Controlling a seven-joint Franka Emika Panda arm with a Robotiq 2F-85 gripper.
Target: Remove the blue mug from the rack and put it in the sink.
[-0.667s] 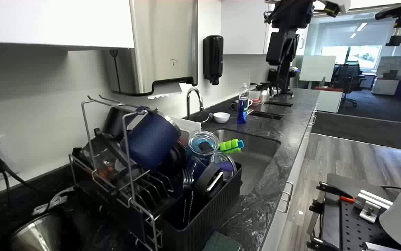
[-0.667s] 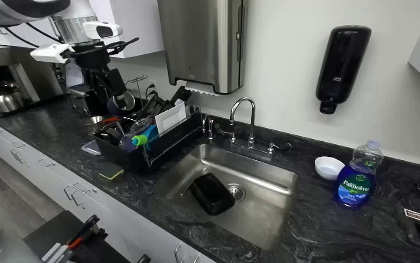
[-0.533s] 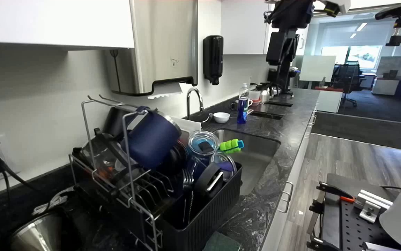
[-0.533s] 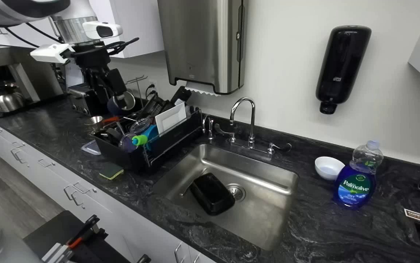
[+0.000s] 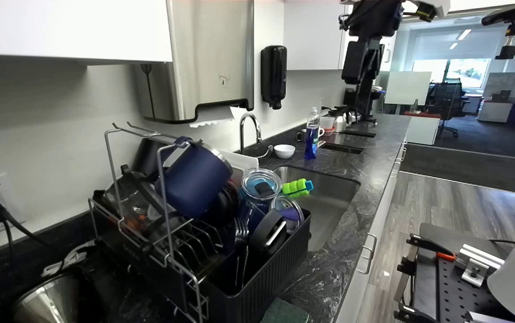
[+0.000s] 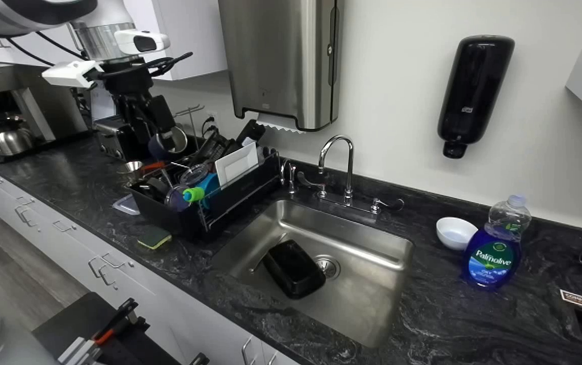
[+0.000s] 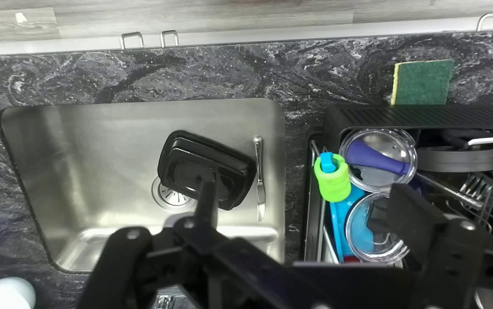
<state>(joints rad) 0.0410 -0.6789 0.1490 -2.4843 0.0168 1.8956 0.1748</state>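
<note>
The dark blue mug (image 5: 196,179) with a steel rim lies tilted on top of the wire dish rack (image 5: 167,233), its handle up by the rack's upper wire. In an exterior view the mug (image 6: 156,149) shows partly behind my gripper (image 6: 156,138). My gripper (image 5: 363,105) is up in the air, apart from the mug. In the wrist view the gripper (image 7: 304,191) has its fingers wide apart with nothing between them, above the border of rack and sink. I cannot make out the mug there. The steel sink (image 6: 361,304) also shows in the wrist view (image 7: 100,163).
The sink holds a black container (image 6: 293,268) and a knife (image 7: 260,180). The rack also holds clear lids (image 7: 377,227), a green and blue bottle (image 7: 333,184) and a white plate (image 6: 237,165). A faucet (image 6: 349,167), white bowl (image 6: 455,233), soap bottle (image 6: 493,258) and sponge (image 6: 154,237) stand around.
</note>
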